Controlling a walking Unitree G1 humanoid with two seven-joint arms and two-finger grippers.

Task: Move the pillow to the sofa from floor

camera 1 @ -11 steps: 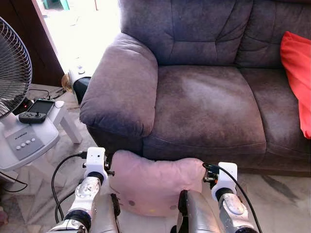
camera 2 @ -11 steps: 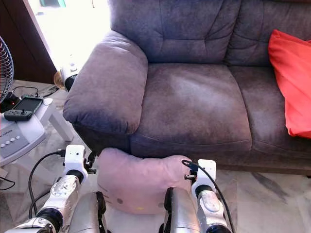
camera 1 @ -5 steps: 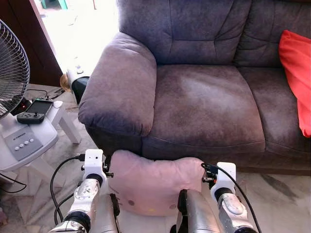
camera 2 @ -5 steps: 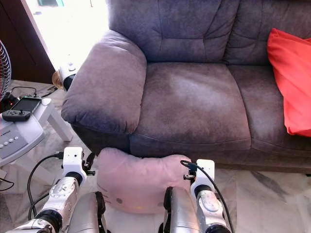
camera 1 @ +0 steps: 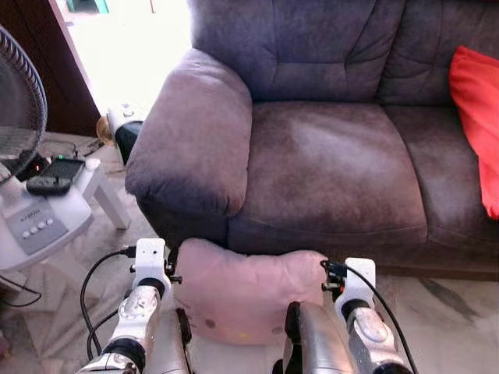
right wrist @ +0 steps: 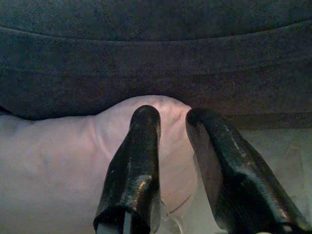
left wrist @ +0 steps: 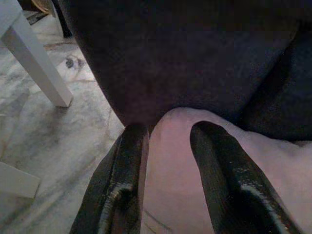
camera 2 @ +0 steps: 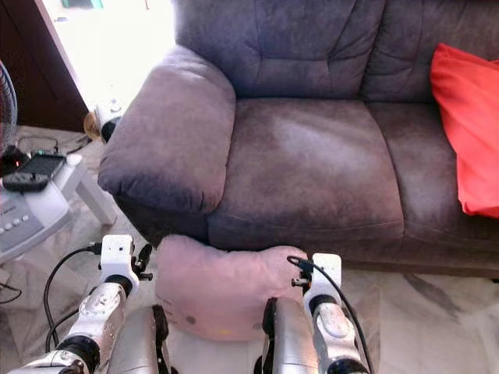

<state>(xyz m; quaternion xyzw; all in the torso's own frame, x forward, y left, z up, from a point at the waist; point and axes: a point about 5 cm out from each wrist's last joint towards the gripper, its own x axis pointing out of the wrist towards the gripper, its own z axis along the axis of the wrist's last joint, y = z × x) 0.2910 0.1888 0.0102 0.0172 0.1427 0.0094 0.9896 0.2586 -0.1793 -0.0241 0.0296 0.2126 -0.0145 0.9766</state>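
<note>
A pale pink pillow [camera 1: 245, 292] hangs low before the front of the grey-purple sofa [camera 1: 327, 167], just below the seat edge. Both arms reach forward on either side of it. In the left wrist view my left gripper [left wrist: 168, 129] is shut on the pillow's [left wrist: 175, 165] left corner, with fabric bulging between the black fingers [left wrist: 129, 161]. In the right wrist view my right gripper [right wrist: 173, 114] is shut on the pillow's [right wrist: 63, 161] right corner, close against the sofa front [right wrist: 156, 63].
A red cushion [camera 1: 475, 117] lies on the sofa's right seat. The wide armrest [camera 1: 195, 132] stands above the pillow's left side. On the left are a fan [camera 1: 19, 101], a white stool [camera 1: 47, 222] with a handheld console [camera 1: 51, 175], and black cables [camera 1: 92, 292] on the marble floor.
The camera has shifted slightly, so the fan and stool sit further left. Both grippers still hold the pillow in about the same place before the sofa.
</note>
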